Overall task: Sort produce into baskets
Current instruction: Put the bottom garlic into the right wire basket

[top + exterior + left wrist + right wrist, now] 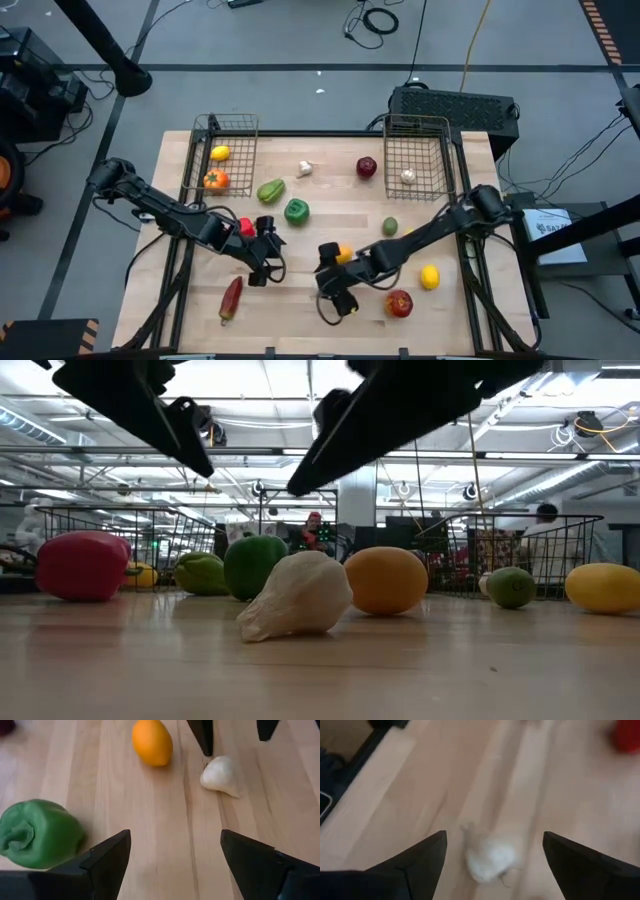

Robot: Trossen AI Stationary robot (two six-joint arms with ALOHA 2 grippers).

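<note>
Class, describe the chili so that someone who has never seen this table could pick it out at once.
On the wooden table, go to the bottom-left corner as the high view shows it. The chili lies there, apart from the other produce. It is the only long, thin, dark red piece; everything else is round or chunky.

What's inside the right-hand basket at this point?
The right basket holds one white garlic near its front edge; the rest of its mesh floor shows bare. From overhead, nothing there looks covered.
</note>
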